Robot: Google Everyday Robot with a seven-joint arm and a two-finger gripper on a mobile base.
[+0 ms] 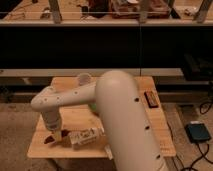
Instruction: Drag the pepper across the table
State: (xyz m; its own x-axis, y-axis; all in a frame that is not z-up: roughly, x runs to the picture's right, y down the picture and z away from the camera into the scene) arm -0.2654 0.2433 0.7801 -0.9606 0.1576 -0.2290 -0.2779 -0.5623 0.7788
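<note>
Dark shelving runs behind a small wooden table (155, 131), where the white arm reaches down to the front left corner. Its gripper (56, 136) sits low over the tabletop, right at a dark red pepper (50, 139) near the left edge. Just beside it lies a packet (86, 138), with a pale cup (83, 80) at the back and a dark bar (150, 99) far right.

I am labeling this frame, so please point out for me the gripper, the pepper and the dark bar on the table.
gripper (56, 135): camera view, at its tip, low over the table's front left.
pepper (49, 140): camera view, on its red body beside the gripper.
dark bar (150, 99): camera view, on its top face.
</note>
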